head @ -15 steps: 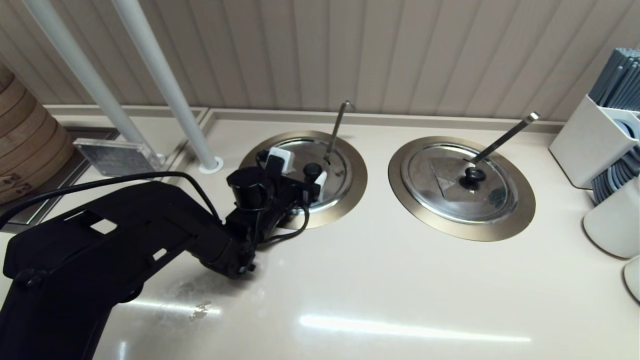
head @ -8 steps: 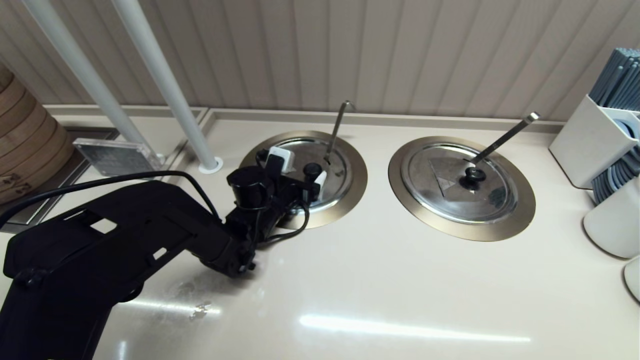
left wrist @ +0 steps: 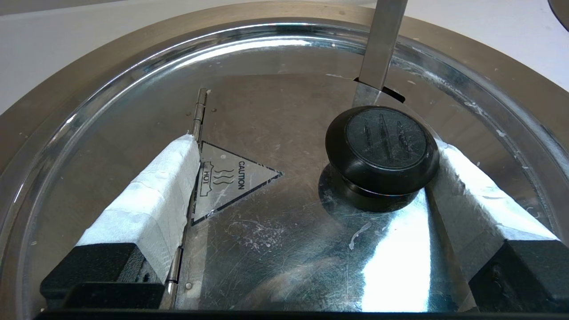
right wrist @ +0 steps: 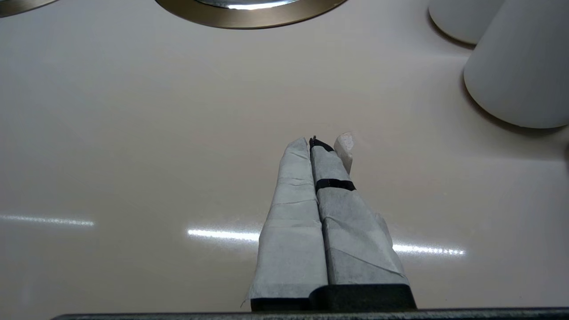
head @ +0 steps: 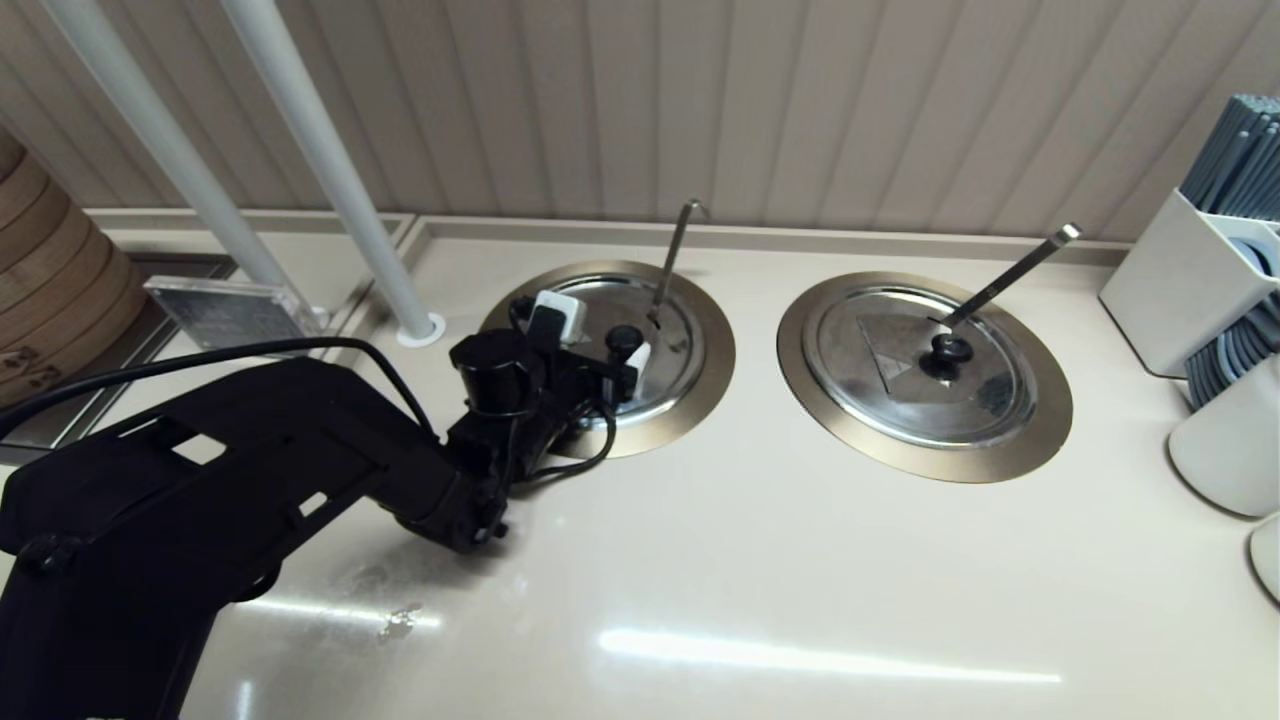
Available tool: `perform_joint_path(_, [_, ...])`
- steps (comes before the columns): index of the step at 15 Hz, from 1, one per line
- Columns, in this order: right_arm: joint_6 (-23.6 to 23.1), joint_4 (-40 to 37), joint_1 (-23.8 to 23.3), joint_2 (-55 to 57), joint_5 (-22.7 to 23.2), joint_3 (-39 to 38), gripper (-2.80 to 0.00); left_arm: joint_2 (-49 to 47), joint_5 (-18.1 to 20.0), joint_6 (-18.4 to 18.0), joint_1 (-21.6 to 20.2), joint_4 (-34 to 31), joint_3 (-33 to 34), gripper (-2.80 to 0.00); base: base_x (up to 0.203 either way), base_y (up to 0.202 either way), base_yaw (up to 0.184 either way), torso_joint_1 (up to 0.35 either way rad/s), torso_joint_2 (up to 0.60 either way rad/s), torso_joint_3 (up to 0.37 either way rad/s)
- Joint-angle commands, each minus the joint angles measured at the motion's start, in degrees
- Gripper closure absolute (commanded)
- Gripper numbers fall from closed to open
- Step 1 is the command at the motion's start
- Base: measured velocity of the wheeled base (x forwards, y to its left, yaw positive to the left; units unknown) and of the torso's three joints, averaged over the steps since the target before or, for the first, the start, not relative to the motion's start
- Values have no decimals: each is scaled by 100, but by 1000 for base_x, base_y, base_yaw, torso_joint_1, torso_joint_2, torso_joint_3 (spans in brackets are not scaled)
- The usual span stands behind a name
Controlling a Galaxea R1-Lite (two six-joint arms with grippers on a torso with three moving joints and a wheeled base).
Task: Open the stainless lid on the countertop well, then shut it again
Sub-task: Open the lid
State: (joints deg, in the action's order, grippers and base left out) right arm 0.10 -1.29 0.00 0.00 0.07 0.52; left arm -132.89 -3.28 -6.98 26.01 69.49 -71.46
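The left gripper [left wrist: 311,164] hangs low over the stainless lid [left wrist: 275,213], its fingers [left wrist: 153,186] spread wide. One white-taped pad lies against the side of the black knob [left wrist: 382,153]; the other stands well apart from the knob, by the lid's thin hinge strip [left wrist: 201,111]. The pads are wrapped in soft, wrinkled white tape over black plastic blocks.

The knob is a round, matte black dome with three short grooves on top. Beside the knob, toward the far pad, a triangular outline is printed on the steel, reading "CAUTION" and "HOT" with wavy steam lines. The lid is round, mirror-bright and finely scratched, and it sits shut in the countertop well [head: 712,350], whose flat brushed bronze-grey ring surrounds it. Just beyond the knob, a thin flat steel ladle handle [head: 676,255] rises through a notch in the lid, ending in a small hook.

Well apart from the knob, to the right in the head view, a second lid [head: 925,365] sits in its own ring with a square-ended handle [head: 1010,272].

The right gripper [right wrist: 322,178] hovers over the smooth, glossy beige countertop [right wrist: 133,133], its taped fingers pressed together on nothing, near a plain white cylindrical container [right wrist: 520,66].
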Motion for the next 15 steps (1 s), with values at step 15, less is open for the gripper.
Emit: perform_joint_path(15, [-1,-3,0,9,1,0,0,211,-15,-14,-79,74,-184,-280,0,0,0,0,0,0])
